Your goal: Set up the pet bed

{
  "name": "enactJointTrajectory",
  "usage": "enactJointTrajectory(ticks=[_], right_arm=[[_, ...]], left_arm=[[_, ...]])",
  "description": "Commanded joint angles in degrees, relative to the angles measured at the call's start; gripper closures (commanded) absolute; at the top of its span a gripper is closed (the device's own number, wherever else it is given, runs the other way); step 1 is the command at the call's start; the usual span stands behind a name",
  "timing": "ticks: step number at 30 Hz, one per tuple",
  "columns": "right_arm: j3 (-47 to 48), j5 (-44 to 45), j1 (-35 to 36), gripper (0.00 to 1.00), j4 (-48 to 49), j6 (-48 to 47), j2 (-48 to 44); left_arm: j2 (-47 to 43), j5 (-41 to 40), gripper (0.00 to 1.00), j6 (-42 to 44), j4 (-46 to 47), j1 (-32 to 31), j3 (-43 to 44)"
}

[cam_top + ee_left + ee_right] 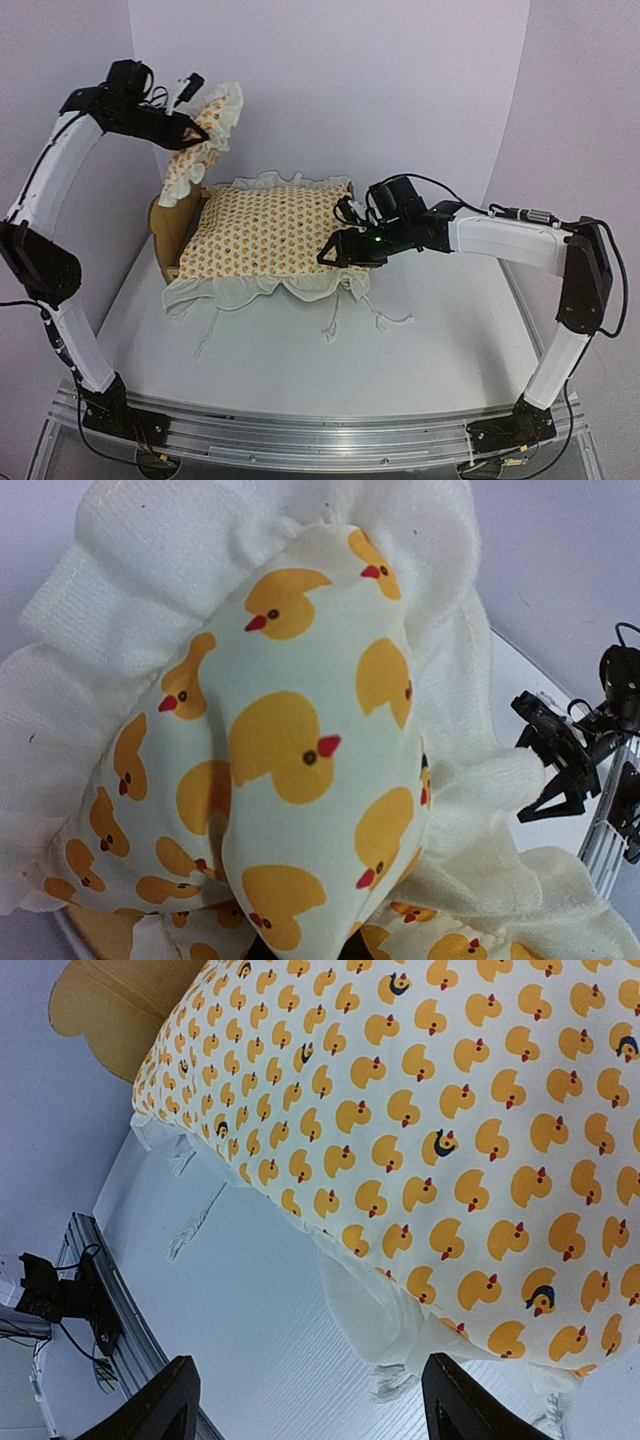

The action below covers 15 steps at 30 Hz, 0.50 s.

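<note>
Below the left claw [188, 128], clamped on 1 pillow [207, 140], stands the pet bed [163, 215]; lower the pillow flat against its headboard. Right claw [337, 253] gapes empty over the cushion [265, 235].

The surface [450, 345] lies open right of the pet bed [163, 225], though the cushion's [265, 235] loose ties [390, 320] trail across the front.

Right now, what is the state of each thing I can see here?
pet bed, standing, covered by the cushion.
cushion, spread flat on the bed.
pillow, held up at the headboard end.
left tool, shut on the pillow.
right tool, open, over the cushion's edge.
</note>
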Motion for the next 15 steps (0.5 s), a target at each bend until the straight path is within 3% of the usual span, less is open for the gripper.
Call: enactJointTrajectory(ticks=[1,6,15], right_arm=[[0.03,2.56,-0.08,0.24,0.41,2.32,-1.83],[-0.34,2.90,-0.11,0.24,0.43,2.85,-2.66],[-0.69,2.19,-0.11,0.24,0.42,2.42,-2.95]], left_arm=[[9.92,-5.34,1.00,-10.33,5.00,-2.10,5.68],[18.40,-14.87,1.00,-12.48,6.36,-2.01,6.02],[19.11,-26.27,1.00,-12.65,14.07,-1.25,-6.63]])
